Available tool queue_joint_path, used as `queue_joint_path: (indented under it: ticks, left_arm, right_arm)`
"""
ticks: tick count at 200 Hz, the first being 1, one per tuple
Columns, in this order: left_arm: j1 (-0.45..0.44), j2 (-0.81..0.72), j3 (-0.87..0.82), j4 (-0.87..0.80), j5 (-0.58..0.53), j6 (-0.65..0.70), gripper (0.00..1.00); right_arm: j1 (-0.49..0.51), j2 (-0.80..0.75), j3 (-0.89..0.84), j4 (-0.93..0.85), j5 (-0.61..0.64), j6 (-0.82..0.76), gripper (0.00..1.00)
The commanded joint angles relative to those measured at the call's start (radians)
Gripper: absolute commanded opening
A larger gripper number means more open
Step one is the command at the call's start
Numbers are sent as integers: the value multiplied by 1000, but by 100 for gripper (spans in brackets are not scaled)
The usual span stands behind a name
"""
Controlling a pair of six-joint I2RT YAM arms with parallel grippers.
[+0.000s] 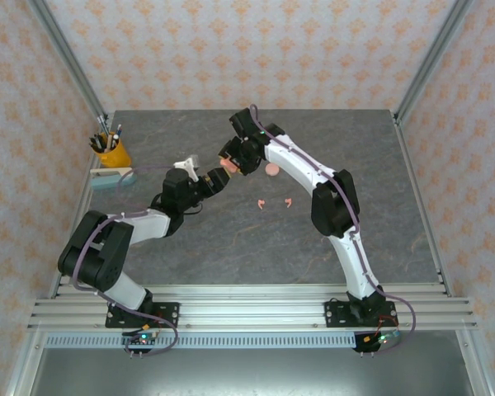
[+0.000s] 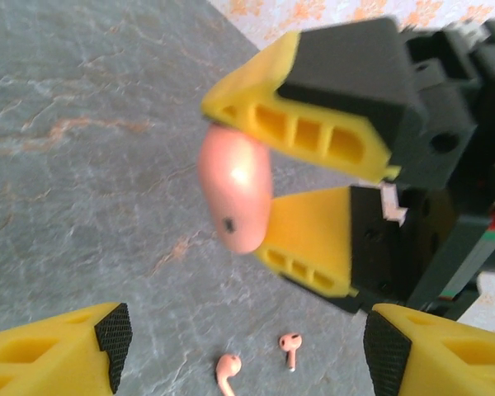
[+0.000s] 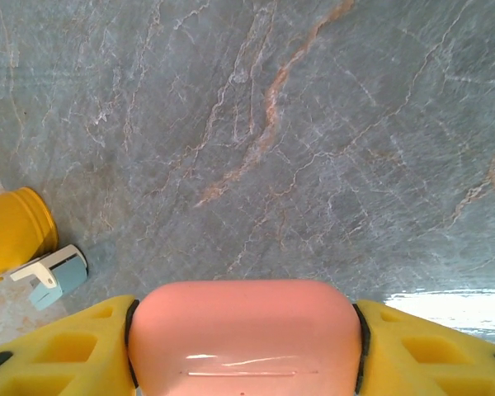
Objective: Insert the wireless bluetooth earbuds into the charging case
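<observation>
My right gripper [image 3: 243,330] is shut on a pink charging case [image 3: 243,338], holding it by its two ends above the table; in the left wrist view the case [image 2: 235,198] sits between the right arm's yellow fingers [image 2: 313,132]. The case's lid looks closed. My left gripper [image 2: 249,346] stands open just in front of the case with nothing between its pads [image 2: 113,334]. Two tiny pale-pink earbuds [image 2: 227,370] [image 2: 290,346] lie on the table below it. From above, the two grippers [image 1: 217,180] [image 1: 231,159] meet at mid-table, with the earbuds [image 1: 262,203] [image 1: 289,202] to their right.
A round, flat pink object [image 1: 272,169] lies on the grey marble table [image 1: 231,247] beside the right arm. A yellow pen cup [image 1: 111,153] and a pale blue and white object [image 1: 111,178] stand at the far left edge.
</observation>
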Motion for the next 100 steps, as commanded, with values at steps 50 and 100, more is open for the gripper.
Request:
queue_joint_path:
  ticks: [50,100]
  left_arm:
    - [-5,58,81,61,-26,20,70]
    - [-5,96,100,83,-35,18,67]
  right_arm:
    - [-8,-67,-23,65,-50,69,57]
    - [-7,-77,-39,86,-73,87,57]
